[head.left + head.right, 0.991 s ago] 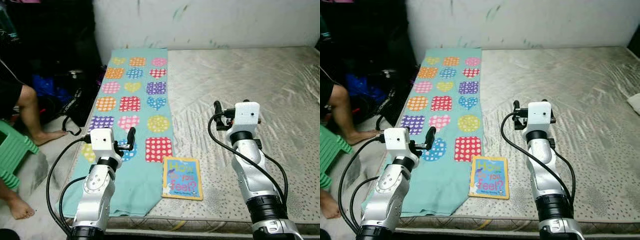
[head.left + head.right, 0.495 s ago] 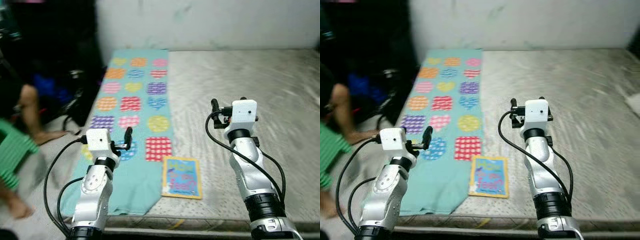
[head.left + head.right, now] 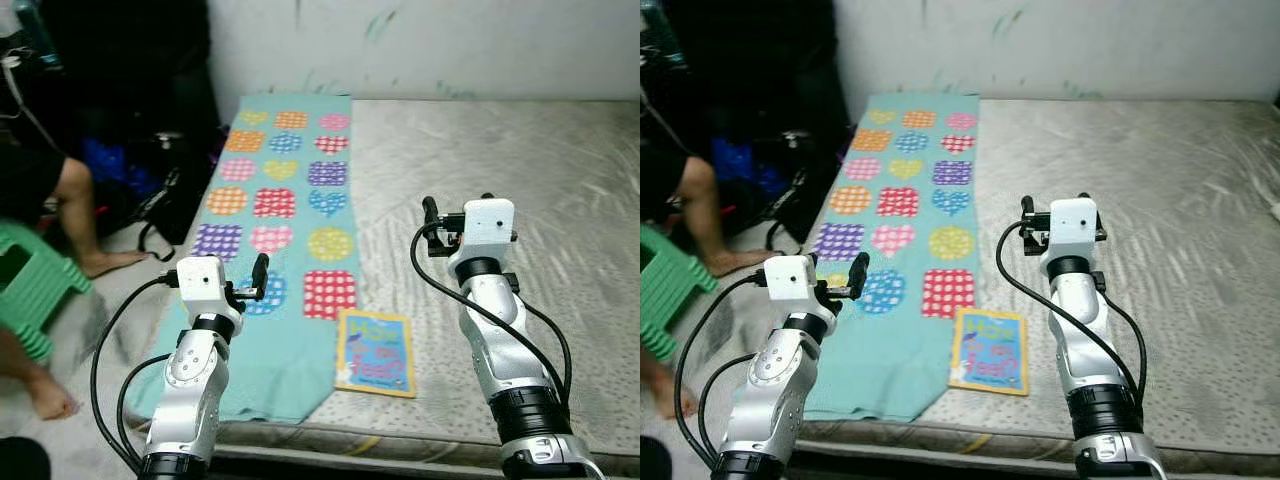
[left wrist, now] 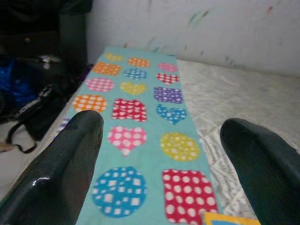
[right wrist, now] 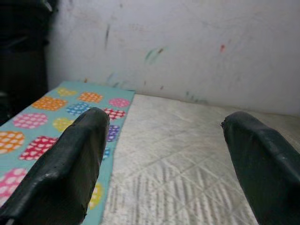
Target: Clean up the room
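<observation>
The robot stood at the foot of a bare grey mattress (image 3: pixel 520 160), both arms raised in front of it over the near edge. A long teal cloth (image 3: pixel 285 220) with dotted hearts, circles and squares in many colours ran down the mattress's left side, from the marked white wall (image 3: pixel 420 45) to the near edge. Just beside the cloth's near right corner lay a children's book (image 3: pixel 376 352) with a blue and yellow cover, flat on the mattress, between the two arms. The left gripper (image 4: pixel 159 154) hovered above the cloth's near end, its two black fingers (image 4: pixel 61 173) spread wide and holding nothing. The right gripper (image 5: pixel 164 159) hung over the bare mattress, to the right of the book, and its fingers (image 5: pixel 65 164) were also wide apart, empty, pointing toward the wall. To the left sat a person, bare legs (image 3: pixel 80 215) and feet (image 3: pixel 50 395) showing, on a green plastic stool (image 3: pixel 30 295). Dark bags (image 3: pixel 150 190) were piled by the mattress's left side.
</observation>
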Motion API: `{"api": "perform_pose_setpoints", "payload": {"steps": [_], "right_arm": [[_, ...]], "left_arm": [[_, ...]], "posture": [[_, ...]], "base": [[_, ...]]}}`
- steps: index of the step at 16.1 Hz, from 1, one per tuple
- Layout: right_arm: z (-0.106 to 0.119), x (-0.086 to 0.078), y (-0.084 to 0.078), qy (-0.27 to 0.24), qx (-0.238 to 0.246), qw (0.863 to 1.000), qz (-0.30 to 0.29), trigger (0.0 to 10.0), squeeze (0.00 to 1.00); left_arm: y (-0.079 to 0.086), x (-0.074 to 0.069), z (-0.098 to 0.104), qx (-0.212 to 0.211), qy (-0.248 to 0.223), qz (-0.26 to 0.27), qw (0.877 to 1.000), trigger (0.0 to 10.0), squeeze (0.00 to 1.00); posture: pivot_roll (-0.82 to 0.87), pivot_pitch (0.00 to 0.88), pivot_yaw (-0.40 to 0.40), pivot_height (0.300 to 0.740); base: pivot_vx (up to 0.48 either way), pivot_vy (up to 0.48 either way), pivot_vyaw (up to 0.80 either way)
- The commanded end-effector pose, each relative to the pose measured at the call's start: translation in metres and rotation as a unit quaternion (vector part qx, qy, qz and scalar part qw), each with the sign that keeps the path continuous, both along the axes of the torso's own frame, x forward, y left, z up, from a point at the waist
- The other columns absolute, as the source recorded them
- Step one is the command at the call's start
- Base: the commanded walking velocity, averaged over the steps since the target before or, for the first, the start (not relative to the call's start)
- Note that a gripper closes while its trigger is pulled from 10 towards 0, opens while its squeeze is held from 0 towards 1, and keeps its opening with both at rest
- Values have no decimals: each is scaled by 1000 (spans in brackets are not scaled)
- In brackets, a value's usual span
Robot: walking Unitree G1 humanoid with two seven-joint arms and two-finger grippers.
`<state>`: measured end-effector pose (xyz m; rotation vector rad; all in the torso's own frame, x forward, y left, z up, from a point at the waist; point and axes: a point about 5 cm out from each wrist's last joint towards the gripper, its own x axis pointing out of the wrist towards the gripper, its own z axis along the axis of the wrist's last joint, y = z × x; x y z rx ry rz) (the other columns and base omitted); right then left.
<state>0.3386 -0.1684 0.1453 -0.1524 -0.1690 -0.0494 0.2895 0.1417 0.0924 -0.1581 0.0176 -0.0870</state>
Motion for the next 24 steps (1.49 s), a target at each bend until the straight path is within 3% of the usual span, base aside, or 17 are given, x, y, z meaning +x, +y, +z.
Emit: {"api": "perform_pose_setpoints", "payload": {"steps": [1, 24], "right_arm": [[3, 0, 3, -6, -2, 1000, 7, 10000, 0], [7, 3, 2, -11, -7, 1000, 5, 10000, 0]], "left_arm": [[3, -1, 1, 6, -3, 2, 1000, 10000, 0], [3, 1, 1, 11, -4, 9, 1000, 10000, 0]], "posture": [[-62, 0, 63, 740], [-66, 0, 57, 740]], "base": [[0, 251, 0], [0, 297, 0]]}}
